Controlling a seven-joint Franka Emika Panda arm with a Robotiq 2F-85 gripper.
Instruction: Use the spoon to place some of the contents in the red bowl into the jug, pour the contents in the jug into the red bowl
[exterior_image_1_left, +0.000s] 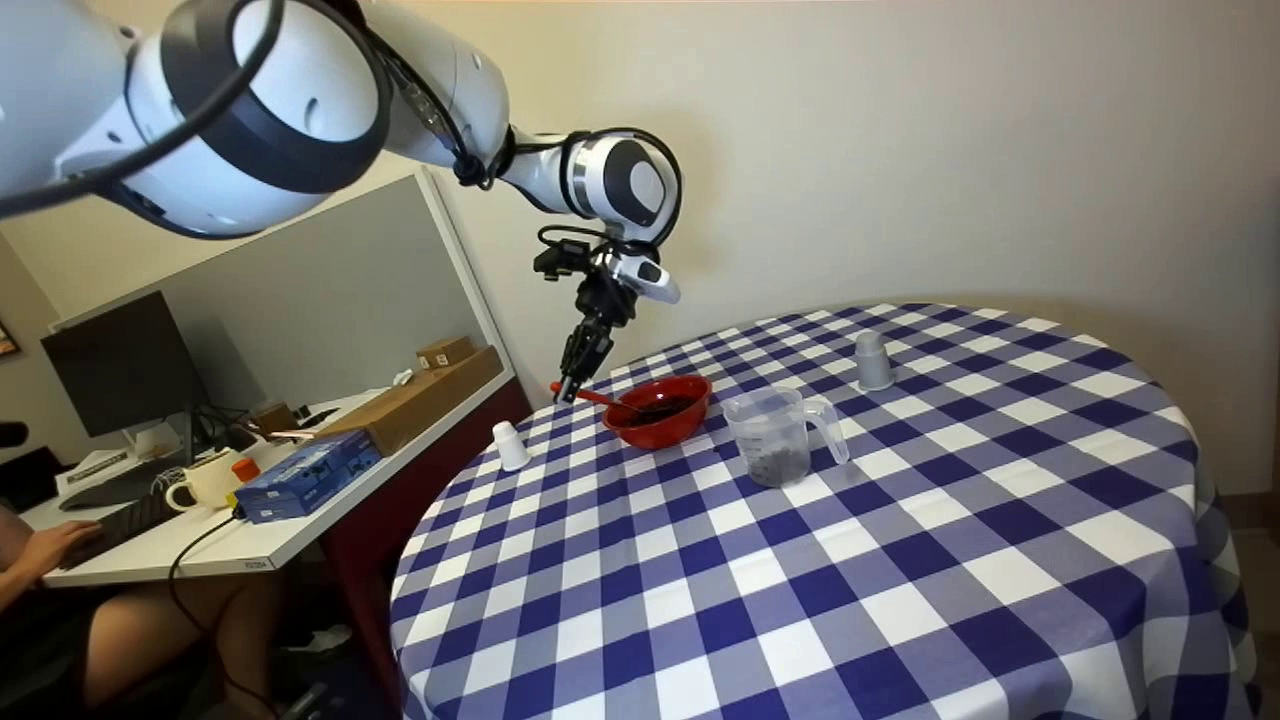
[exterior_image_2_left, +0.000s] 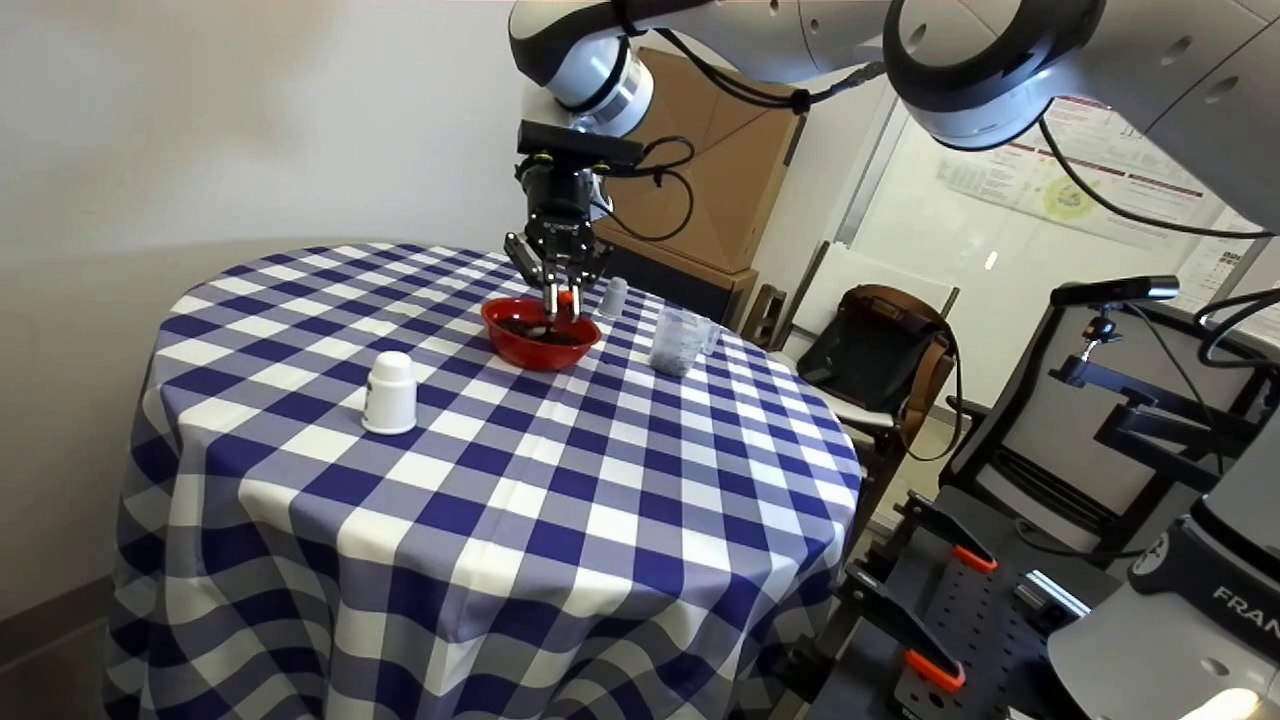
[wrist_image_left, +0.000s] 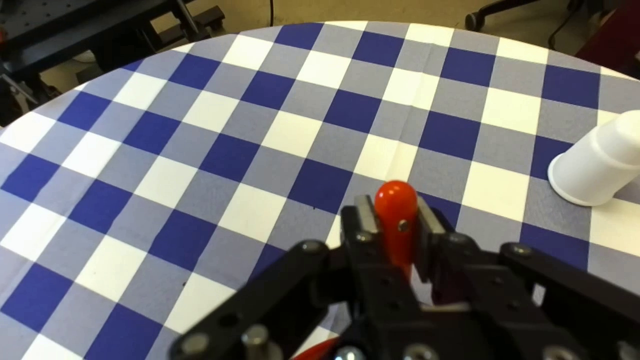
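Note:
The red bowl (exterior_image_1_left: 655, 438) sits on the checkered table with dark contents in it, and it shows in both exterior views (exterior_image_2_left: 540, 354). The spoon (exterior_image_1_left: 597, 398) leans in the bowl, its red handle pointing up and out over the rim. My gripper (exterior_image_1_left: 569, 386) is shut on the handle end just outside the bowl, also seen in an exterior view (exterior_image_2_left: 563, 303). In the wrist view, the gripper's fingertips (wrist_image_left: 396, 215) press both sides of the red spoon handle (wrist_image_left: 397, 200). The clear jug (exterior_image_1_left: 772, 440) stands upright beside the bowl (exterior_image_2_left: 675, 345). Its lower part looks greyish; I cannot tell what it holds.
Two white cups stand upside down on the table: one near the desk side (exterior_image_1_left: 510, 447), one near the wall (exterior_image_1_left: 872, 362). A white cup (wrist_image_left: 595, 160) shows at right in the wrist view. A desk with a blue box (exterior_image_1_left: 310, 476) and a seated person are beside the table.

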